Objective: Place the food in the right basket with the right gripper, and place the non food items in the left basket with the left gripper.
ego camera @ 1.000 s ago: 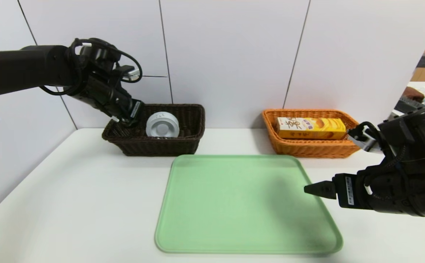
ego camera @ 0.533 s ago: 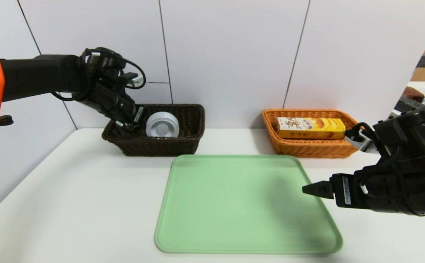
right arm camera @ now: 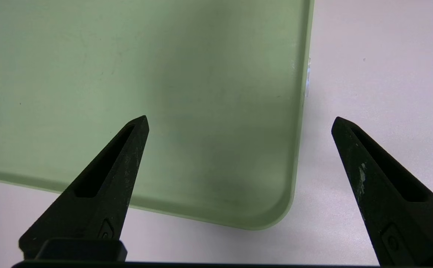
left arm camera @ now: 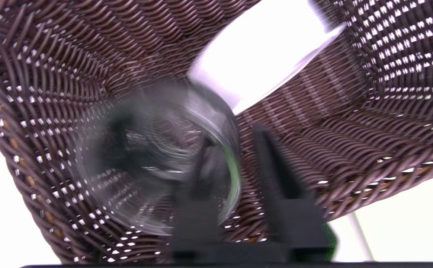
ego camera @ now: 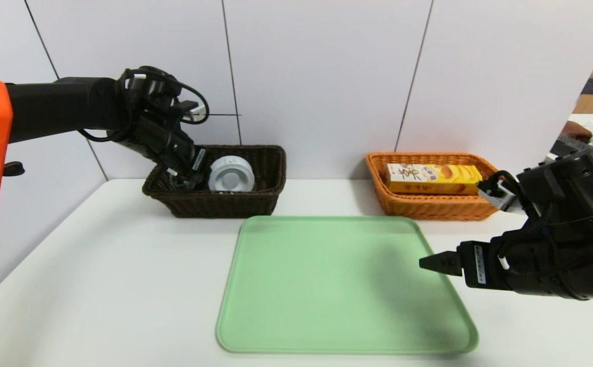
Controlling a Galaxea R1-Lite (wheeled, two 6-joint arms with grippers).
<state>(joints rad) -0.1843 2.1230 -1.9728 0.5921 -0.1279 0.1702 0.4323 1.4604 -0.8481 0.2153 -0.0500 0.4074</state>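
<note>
The left gripper (ego camera: 187, 176) is being held inside the dark left basket (ego camera: 225, 204), just beside the white bowl that is leaning there. Only the left wrist view is showing the glass dish (left arm camera: 153, 156): it is being seen blurred against the basket's woven wall, with one black finger (left arm camera: 201, 178) inside its rim and the other outside, a gap being left between them; the rim is being released. The yellow snack box (ego camera: 434, 179) is being seen only from the head view, lying in the orange right basket (ego camera: 431, 206). The right gripper (right arm camera: 239, 123) is being held over the right edge of the green tray (ego camera: 337, 285) on the white bench (ego camera: 98, 285), its fingers spread wide, grasping nothing.
</note>
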